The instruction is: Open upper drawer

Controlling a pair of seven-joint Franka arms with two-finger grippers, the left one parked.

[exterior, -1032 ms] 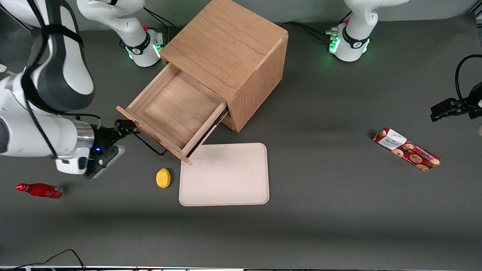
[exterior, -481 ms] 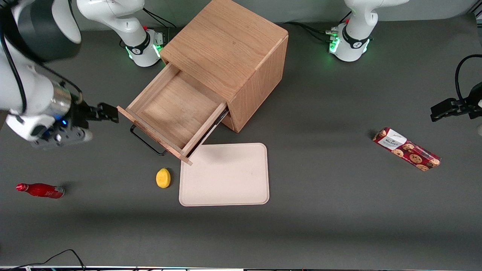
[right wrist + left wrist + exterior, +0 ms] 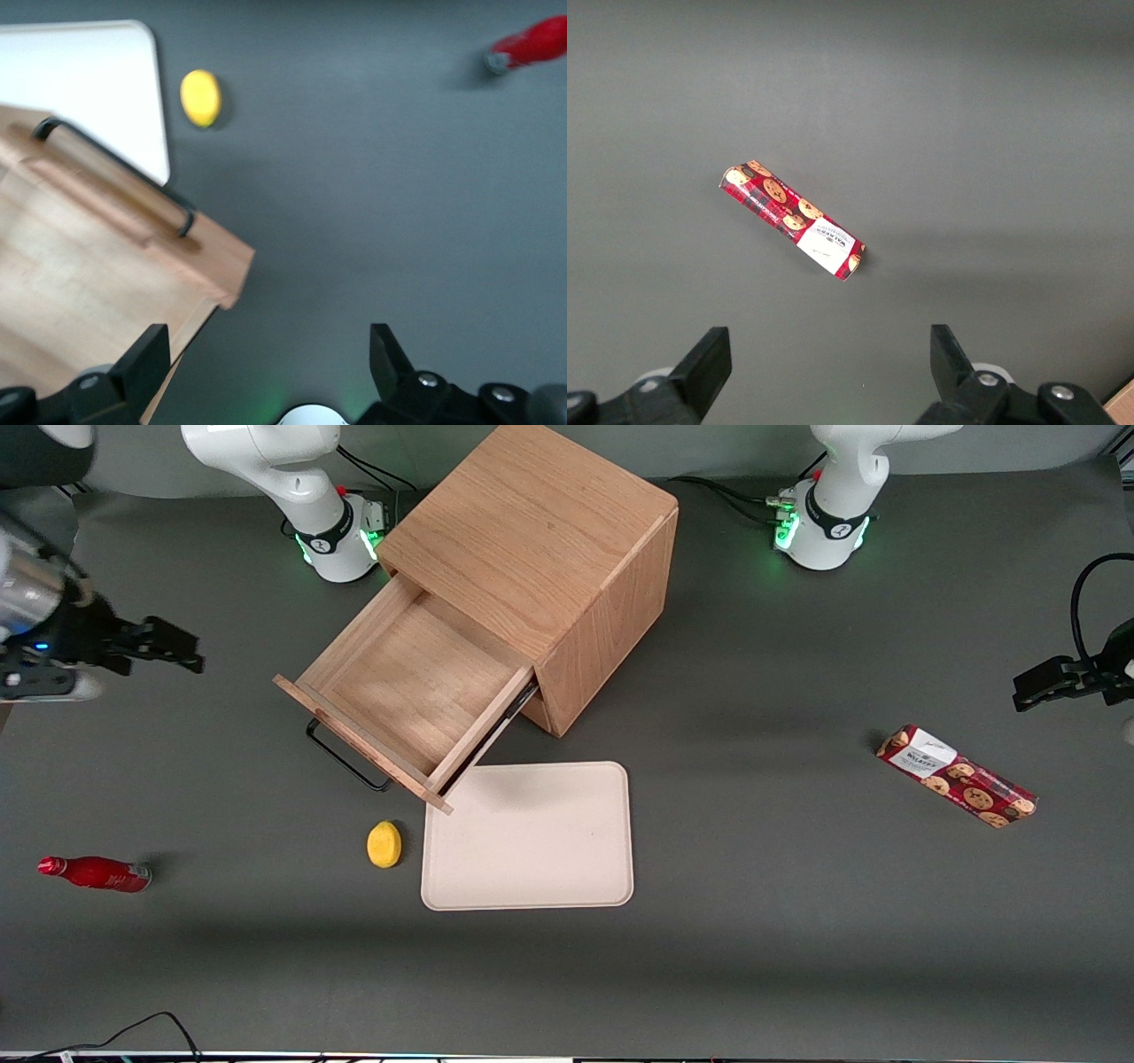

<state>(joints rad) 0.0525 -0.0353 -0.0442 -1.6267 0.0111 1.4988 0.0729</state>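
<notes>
- The upper drawer (image 3: 409,689) stuck far out of the cabinet (image 3: 549,558), with nothing inside.
- The pincer (image 3: 173,651) hung open and held nothing, well apart from the drawer's handle (image 3: 344,757).

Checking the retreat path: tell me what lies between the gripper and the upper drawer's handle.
Nothing: in the front view only bare table separates the open gripper from the pulled-out upper drawer and its handle.

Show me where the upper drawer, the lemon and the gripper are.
upper drawer (image 3: 416,682), front view, on its bare floor.
lemon (image 3: 384,844), front view, on its middle.
gripper (image 3: 173,651), front view, between its open fingertips.
</notes>
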